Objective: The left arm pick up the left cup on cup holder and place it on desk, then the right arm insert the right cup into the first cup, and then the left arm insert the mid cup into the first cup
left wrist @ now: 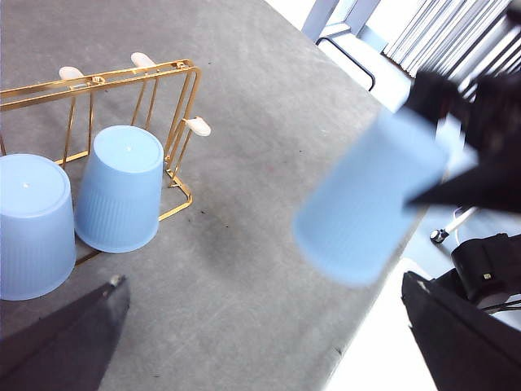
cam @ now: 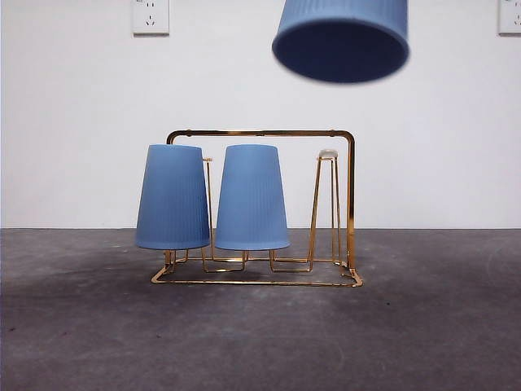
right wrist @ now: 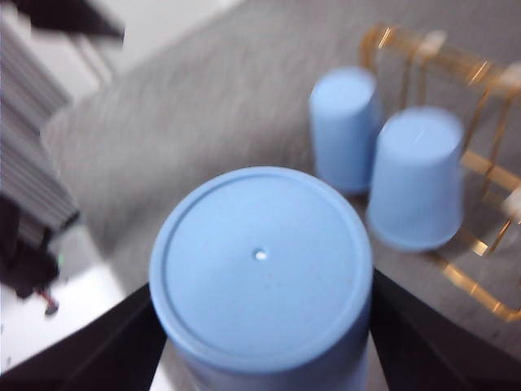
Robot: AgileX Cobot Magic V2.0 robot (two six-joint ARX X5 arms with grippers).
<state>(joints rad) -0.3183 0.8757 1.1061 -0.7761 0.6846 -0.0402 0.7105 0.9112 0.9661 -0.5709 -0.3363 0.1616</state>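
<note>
The gold wire cup holder (cam: 260, 133) stands on the dark grey desk (cam: 423, 326). Two blue ribbed cups sit upside down on its pegs: the left cup (cam: 172, 198) and the middle cup (cam: 251, 198). Its right peg (cam: 327, 155) is bare. My right gripper (right wrist: 260, 326) is shut on a third blue cup (right wrist: 260, 269), held mouth down high above the holder's right end (cam: 340, 37). The left wrist view shows this cup (left wrist: 368, 199) blurred in the right gripper (left wrist: 464, 130). My left gripper (left wrist: 262, 285) is open and empty, above the desk beside the holder (left wrist: 106, 77).
Two white wall sockets (cam: 151, 16) (cam: 510, 16) sit on the white wall behind. The desk's edge (left wrist: 383, 309) runs close to the held cup in the left wrist view, with pale floor and metal frames beyond.
</note>
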